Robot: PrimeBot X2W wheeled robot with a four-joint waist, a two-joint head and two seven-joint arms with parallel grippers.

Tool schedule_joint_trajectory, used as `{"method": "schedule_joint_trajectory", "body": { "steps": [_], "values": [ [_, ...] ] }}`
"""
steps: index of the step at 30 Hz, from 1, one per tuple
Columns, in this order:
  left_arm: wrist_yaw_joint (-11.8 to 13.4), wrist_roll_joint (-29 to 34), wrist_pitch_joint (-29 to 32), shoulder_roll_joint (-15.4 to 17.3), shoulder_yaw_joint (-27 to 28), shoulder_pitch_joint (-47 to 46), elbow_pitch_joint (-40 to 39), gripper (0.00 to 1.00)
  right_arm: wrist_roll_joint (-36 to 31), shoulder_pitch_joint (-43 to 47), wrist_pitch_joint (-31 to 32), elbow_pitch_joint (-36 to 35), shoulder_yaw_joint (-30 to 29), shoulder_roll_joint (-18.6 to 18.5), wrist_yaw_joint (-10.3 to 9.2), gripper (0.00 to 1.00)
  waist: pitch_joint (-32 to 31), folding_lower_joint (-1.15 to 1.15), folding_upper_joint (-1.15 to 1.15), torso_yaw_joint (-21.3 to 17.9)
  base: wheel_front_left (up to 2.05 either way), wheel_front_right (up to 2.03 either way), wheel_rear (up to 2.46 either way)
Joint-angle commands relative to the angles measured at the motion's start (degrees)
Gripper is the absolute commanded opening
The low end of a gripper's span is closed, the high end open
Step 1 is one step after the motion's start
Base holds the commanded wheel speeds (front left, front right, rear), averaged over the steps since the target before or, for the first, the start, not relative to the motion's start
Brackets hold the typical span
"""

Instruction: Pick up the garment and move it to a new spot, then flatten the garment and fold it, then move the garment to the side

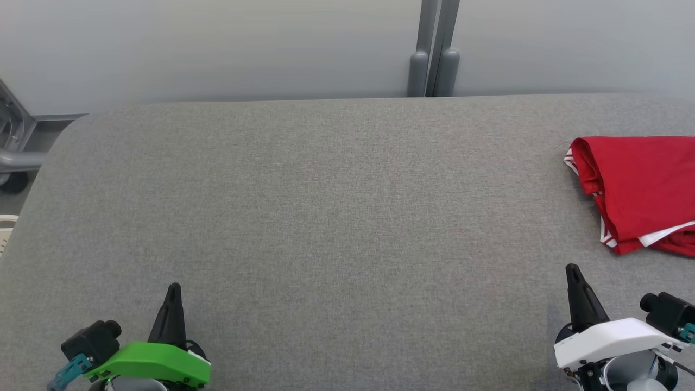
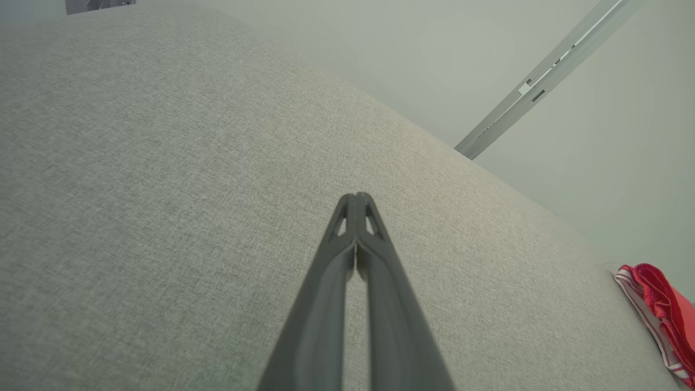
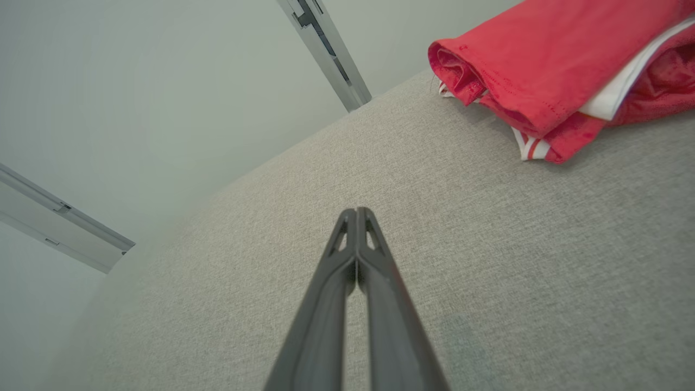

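Observation:
The garment (image 1: pixel 640 190) is red with white trim and lies folded at the right edge of the grey fabric table (image 1: pixel 336 217). It also shows in the right wrist view as a red bundle (image 3: pixel 548 70) at the upper right, and as a sliver (image 2: pixel 662 315) at the right edge of the left wrist view. My right gripper (image 1: pixel 573 271) is shut and empty at the lower right, a short way in front of the garment and apart from it. At the lower left my left gripper (image 1: pixel 174 288) is shut and empty, far from the garment. Both pairs of tips meet, left (image 2: pixel 357 196) and right (image 3: pixel 357 212).
A grey wall with a vertical metal post (image 1: pixel 434 49) stands behind the table. A metal frame with a wheel (image 1: pixel 13 157) is off the table's left corner. Bare grey cloth spans the table from the left edge to the garment.

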Motion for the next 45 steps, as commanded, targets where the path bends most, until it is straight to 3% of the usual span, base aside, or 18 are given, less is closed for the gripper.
{"method": "schedule_joint_trajectory", "body": {
  "steps": [1, 24, 45],
  "values": [
    [-0.14, -2.24, 0.53, 0.06, 0.42, -1.82, -0.98, 0.00, 2.43, -0.31, 0.40, -1.09, -0.38, -0.31, 0.01, 0.00, -0.03, 0.00, 0.00, -0.06, 0.00, 0.00, 0.00],
    [-0.27, -19.28, 5.29, -0.42, 1.25, -3.35, -2.09, 0.00, 21.14, -0.17, 3.56, -2.04, -2.08, -0.42, 0.01, 0.00, -0.48, 0.00, 0.00, -0.96, 0.00, 0.00, 0.00],
    [-0.38, -31.08, 8.62, -0.72, 1.88, -4.39, -2.78, 0.00, 34.28, -0.07, 5.77, -2.65, -3.26, -0.50, 0.01, 0.00, -0.88, 0.00, 0.00, -1.74, 0.00, 0.00, 0.00]
  ]
}}
